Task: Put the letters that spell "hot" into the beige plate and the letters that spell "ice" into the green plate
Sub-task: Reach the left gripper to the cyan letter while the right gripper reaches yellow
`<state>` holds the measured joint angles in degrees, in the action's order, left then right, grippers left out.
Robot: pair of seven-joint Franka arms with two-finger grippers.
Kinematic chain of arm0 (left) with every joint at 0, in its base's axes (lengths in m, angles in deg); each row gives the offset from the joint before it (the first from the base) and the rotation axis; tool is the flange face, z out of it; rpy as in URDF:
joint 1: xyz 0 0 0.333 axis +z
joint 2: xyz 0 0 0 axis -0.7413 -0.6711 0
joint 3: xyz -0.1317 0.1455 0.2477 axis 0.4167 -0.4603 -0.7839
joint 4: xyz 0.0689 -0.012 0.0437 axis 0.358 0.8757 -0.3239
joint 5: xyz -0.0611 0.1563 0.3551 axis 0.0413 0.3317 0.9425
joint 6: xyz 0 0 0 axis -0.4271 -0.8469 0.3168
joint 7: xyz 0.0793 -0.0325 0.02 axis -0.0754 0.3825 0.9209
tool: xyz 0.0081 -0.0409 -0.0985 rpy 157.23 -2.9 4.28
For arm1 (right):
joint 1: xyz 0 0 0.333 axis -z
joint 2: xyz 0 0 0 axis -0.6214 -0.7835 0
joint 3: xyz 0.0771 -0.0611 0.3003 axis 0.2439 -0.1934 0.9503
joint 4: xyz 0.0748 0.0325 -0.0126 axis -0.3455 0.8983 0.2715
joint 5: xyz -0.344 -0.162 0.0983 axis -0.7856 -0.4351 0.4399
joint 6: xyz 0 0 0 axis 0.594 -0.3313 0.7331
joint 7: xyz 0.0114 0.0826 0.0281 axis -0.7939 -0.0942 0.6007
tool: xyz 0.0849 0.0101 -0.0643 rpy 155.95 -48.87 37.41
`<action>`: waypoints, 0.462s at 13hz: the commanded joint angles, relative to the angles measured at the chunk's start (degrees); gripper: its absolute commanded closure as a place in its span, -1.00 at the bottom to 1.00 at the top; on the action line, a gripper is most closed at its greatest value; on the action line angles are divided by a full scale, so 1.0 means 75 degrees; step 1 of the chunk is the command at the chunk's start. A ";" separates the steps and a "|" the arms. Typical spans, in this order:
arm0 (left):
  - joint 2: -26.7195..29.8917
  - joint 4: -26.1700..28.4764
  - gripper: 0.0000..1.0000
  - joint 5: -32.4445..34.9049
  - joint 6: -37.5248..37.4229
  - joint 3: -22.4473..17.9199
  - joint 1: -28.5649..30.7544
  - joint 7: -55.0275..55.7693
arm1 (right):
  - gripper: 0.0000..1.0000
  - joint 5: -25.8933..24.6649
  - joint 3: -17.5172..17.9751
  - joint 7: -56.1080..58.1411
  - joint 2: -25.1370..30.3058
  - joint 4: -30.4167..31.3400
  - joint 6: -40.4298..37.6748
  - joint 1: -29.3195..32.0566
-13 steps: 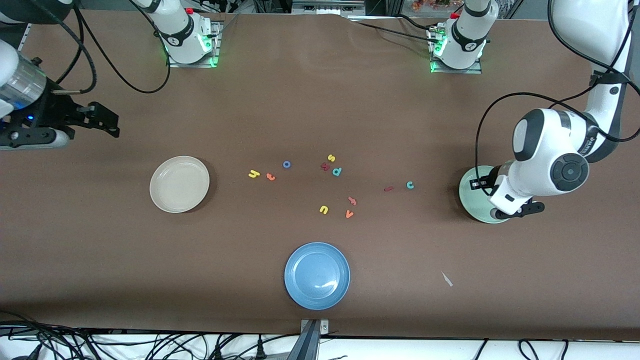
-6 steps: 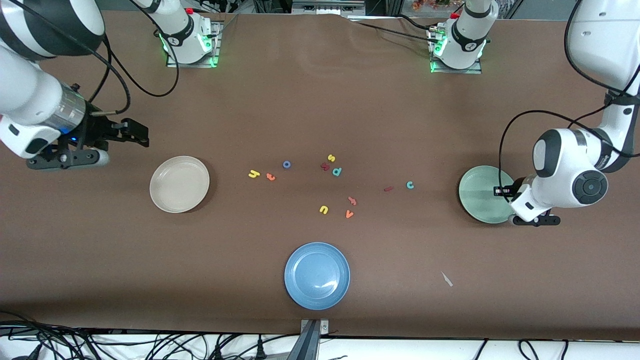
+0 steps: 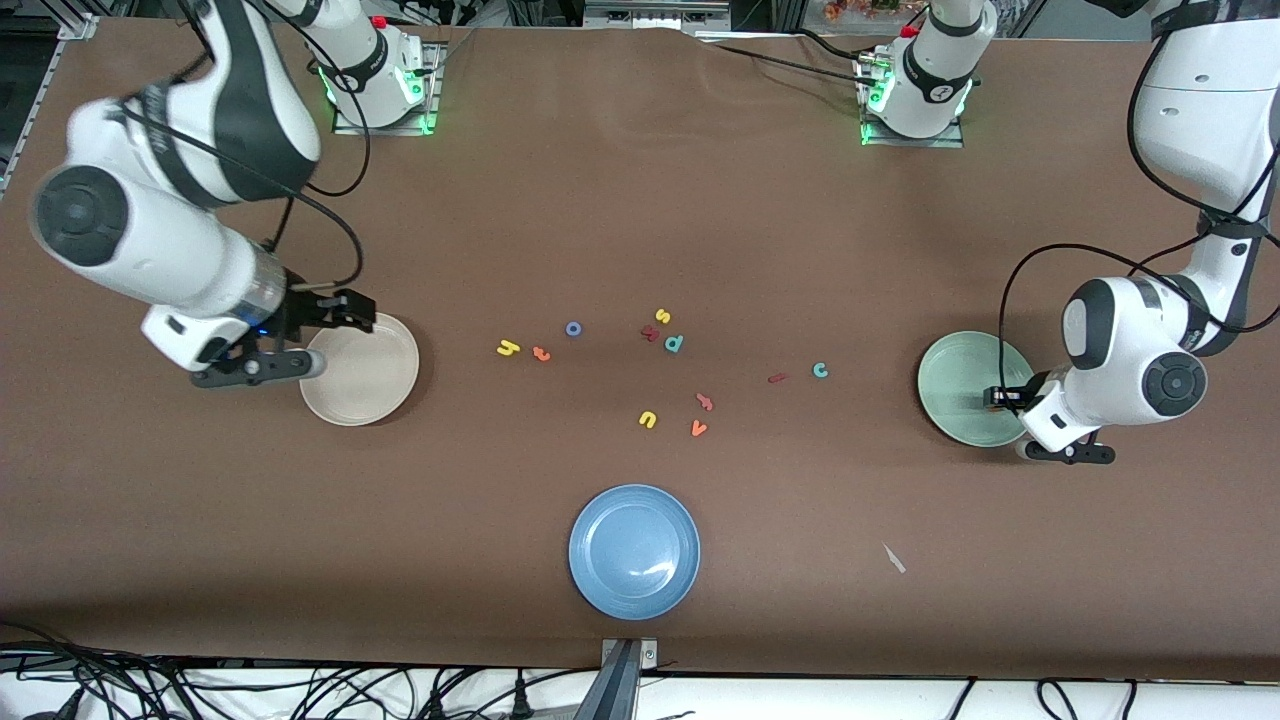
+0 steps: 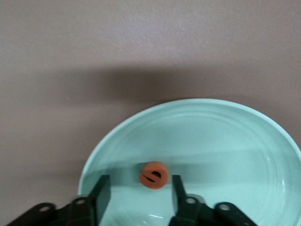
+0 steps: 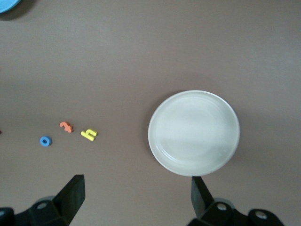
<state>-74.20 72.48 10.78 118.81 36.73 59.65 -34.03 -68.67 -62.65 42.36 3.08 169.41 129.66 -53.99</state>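
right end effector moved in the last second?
Yes. The right end effector has swung in from the table edge at the right arm's end toward the beige plate and now hangs over that plate's rim, open.

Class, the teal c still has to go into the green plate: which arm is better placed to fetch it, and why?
Left. Its pincer hangs open over the green plate, and the teal c lies toward that end. The right pincer is at the beige plate.

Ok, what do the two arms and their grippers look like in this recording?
Both arms are glossy white with dark grey joint bands and round dark caps, and black cables loop along them. The left gripper and right gripper have black fingers. Green lights glow at both bases.
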 commanded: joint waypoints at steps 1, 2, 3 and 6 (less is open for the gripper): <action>0.0250 -0.0200 -1.00 0.0157 -0.0139 0.0116 -0.0004 -0.0101 | -1.00 0.0076 0.0328 -0.0354 0.0238 0.0697 0.0528 0.0014; 0.0333 -0.0340 -1.00 0.0075 -0.0348 0.0150 -0.0016 -0.0089 | -1.00 0.0076 0.0422 -0.0472 0.0203 0.0779 0.0598 0.0014; 0.0368 -0.0527 -1.00 0.0051 -0.0582 0.0290 -0.0027 -0.0020 | -1.00 0.0076 0.0481 -0.0624 0.0203 0.0989 0.0877 0.0002; 0.0579 -0.1031 -1.00 0.0051 -0.1566 0.1202 -0.0027 0.1416 | -1.00 -0.0040 0.1007 -0.1489 0.0121 0.1517 0.1711 -0.0010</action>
<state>-71.51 66.58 10.76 111.71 41.88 59.56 -29.84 -68.67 -57.57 35.34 3.02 177.52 139.28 -54.26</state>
